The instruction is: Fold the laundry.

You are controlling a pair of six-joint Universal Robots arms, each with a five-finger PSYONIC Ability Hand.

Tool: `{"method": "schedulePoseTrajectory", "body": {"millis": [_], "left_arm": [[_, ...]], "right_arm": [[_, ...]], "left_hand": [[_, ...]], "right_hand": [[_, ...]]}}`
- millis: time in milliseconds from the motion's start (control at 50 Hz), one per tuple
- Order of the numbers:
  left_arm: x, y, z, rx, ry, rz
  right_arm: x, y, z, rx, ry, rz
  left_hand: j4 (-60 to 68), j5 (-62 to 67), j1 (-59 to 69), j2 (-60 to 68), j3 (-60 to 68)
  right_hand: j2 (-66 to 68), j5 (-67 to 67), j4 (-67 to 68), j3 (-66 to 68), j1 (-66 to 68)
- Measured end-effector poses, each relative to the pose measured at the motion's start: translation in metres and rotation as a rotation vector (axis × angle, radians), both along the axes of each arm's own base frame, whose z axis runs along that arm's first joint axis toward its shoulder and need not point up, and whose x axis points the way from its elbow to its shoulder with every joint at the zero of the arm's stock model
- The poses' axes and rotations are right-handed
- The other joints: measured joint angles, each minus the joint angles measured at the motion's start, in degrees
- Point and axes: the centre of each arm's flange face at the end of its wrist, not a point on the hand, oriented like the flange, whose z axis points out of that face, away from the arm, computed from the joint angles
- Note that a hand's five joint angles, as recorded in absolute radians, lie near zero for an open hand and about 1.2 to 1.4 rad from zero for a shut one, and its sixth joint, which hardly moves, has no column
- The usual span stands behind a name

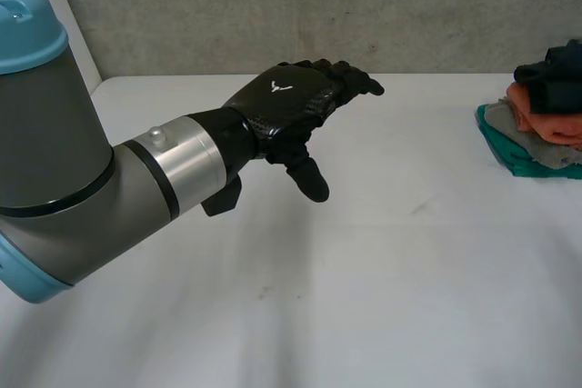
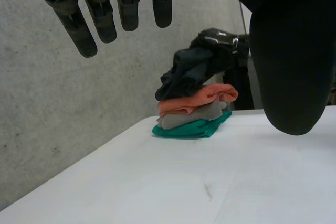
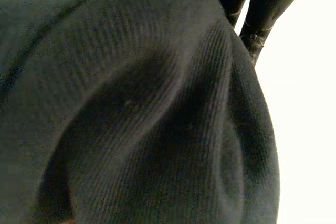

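Closest in, the left arm [image 1: 82, 161] reaches out over the white table [image 1: 364, 297]. The left hand [image 1: 291, 106] hangs above bare surface, fingers [image 2: 79, 24] straight and spread, thumb [image 2: 294, 66] apart, holding nothing. Well beyond it, by the table's far edge, sits the laundry pile [image 1: 546, 124]: teal piece [image 2: 191, 128] at the bottom, grey piece [image 2: 189, 116], orange piece [image 2: 202, 97], and a crumpled dark garment [image 2: 184, 74] on top. The right hand [image 3: 265, 3] is against that dark ribbed cloth; whether it has a grip I cannot tell. Risk as I judge it: lifting the top garment could drag the orange and grey layers with it, tipping the stack or pushing it off the edge. The left hand is too far off to steady anything. A bunched hold would also bring the garment down in a wad, hard to spread flat.
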Motion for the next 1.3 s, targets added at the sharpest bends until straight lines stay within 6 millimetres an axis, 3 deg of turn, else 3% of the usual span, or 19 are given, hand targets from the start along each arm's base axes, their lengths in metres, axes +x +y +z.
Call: {"method": "schedulePoseTrajectory", "body": {"millis": [200,300,400,600,660,680,740,800,880,940,1140,1300], "left_arm": [[0.0,0.002,0.001,-0.001,0.001,-0.004],[0.0,0.002,0.0,0.0,0.0,-0.003],[0.001,0.003,-0.002,0.008,-0.004,-0.003],[0.001,0.003,-0.008,0.022,-0.014,-0.004],[0.001,0.003,-0.008,0.022,-0.014,-0.004],[0.0,0.002,-0.007,0.02,-0.012,-0.004],[0.0,0.002,-0.006,0.016,-0.009,-0.004],[0.0,0.002,-0.005,0.012,-0.006,-0.004],[0.0,0.002,-0.005,0.01,-0.004,-0.004],[0.0,0.002,-0.005,0.009,-0.004,-0.004],[0.0,0.002,-0.003,0.006,-0.001,-0.004],[0.001,0.003,-0.004,0.008,-0.003,-0.004]], "right_arm": [[0.007,-0.008,0.057,-0.119,-0.053,0.013],[0.015,-0.011,0.07,-0.155,-0.062,0.029],[0.018,-0.013,0.051,-0.119,-0.073,0.036],[0.019,-0.005,-0.035,0.019,-0.073,0.076],[0.019,-0.005,-0.035,0.019,-0.073,0.076],[0.012,0.001,-0.057,0.067,-0.068,0.083],[0.005,0.005,-0.067,0.097,-0.066,0.087],[-0.002,0.008,-0.071,0.116,-0.065,0.088],[-0.013,0.01,-0.071,0.128,-0.072,0.07],[-0.022,0.011,-0.068,0.138,-0.082,0.05],[-0.047,0.022,-0.044,0.2,-0.122,-0.026],[-0.094,0.048,-0.021,0.225,0.014,-0.22]], "left_hand": [[0.0,0.0,0.0,0.0,0.0],[0.0,0.0,0.0,0.0,0.0],[0.0,0.0,0.0,0.0,0.0],[0.0,0.0,0.0,0.0,0.0],[0.0,0.0,0.0,0.0,0.0],[0.0,0.0,0.0,0.0,0.0],[0.0,0.0,0.0,0.0,0.0],[0.0,0.0,0.0,0.0,0.0],[0.0,0.0,0.0,0.0,0.0],[0.0,0.0,0.0,0.0,0.0],[0.0,0.0,0.0,0.0,0.0],[0.0,0.0,0.0,0.0,0.0]], "right_hand": [[0.0,0.0,0.0,0.0,0.0],[0.0,0.0,0.0,0.0,0.0],[0.0,-0.05,0.0,0.0,0.0],[0.0,-0.05,0.0,0.0,0.0],[0.0,-0.05,0.0,0.0,0.0],[0.0,-0.05,0.0,0.0,0.0],[0.0,-0.06,0.14,0.05,0.0],[0.0,-0.06,0.25,0.25,0.0],[-36.71,-34.15,-35.59,-33.57,-33.0],[-53.39,-47.58,-53.58,-51.11,-40.03],[-54.53,-50.4,-54.76,-54.04,-40.08],[-54.53,-50.52,-54.76,-54.04,-40.08]]}}
